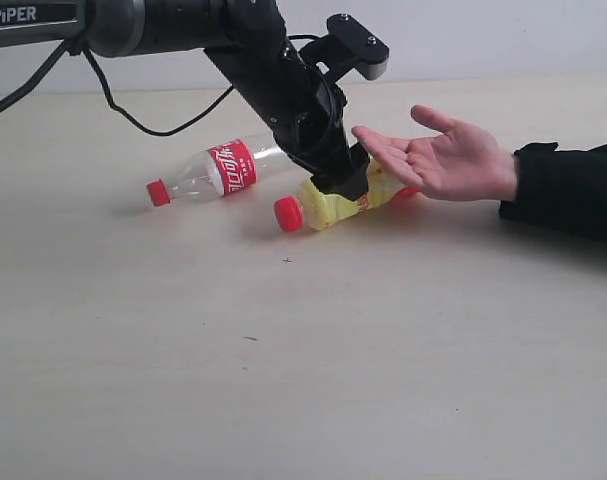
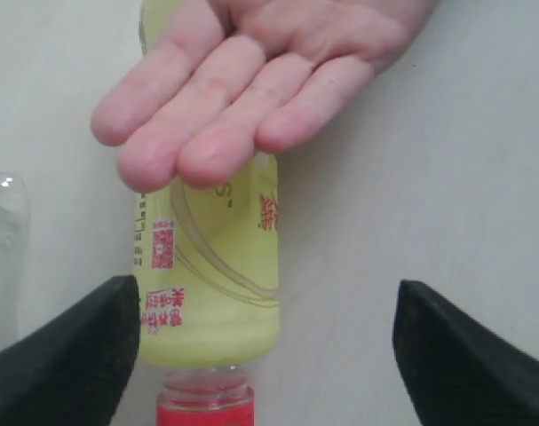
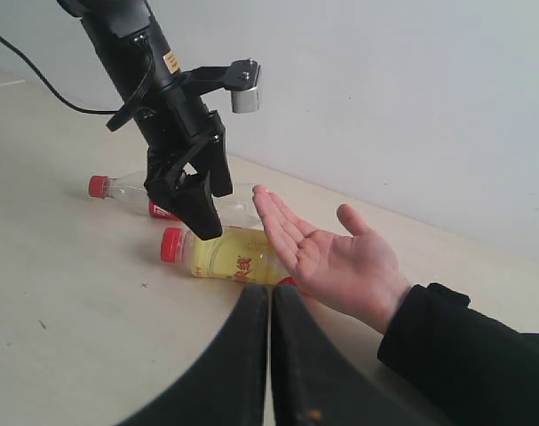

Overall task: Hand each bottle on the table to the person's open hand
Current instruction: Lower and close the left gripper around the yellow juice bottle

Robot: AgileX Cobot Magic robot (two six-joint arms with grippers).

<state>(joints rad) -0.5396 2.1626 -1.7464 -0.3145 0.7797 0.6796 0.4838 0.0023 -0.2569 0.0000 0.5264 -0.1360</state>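
Left gripper (image 1: 345, 182) is released, its jaws spread astride the yellow bottle (image 1: 328, 205), which lies on the bench (image 1: 283, 380). One finger sits just beside the bottle's flank and a wide gap remains at the other. The person's hand (image 1: 443, 160) is palm-up over the bottle's base end. The red-label bottle (image 1: 218, 172) lies just behind. The right gripper (image 3: 269, 306) is clenched shut, well apart.

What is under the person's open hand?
The yellow bottle, lying on its side on the table. The hand covers most of its base end; whether they touch cannot be told.
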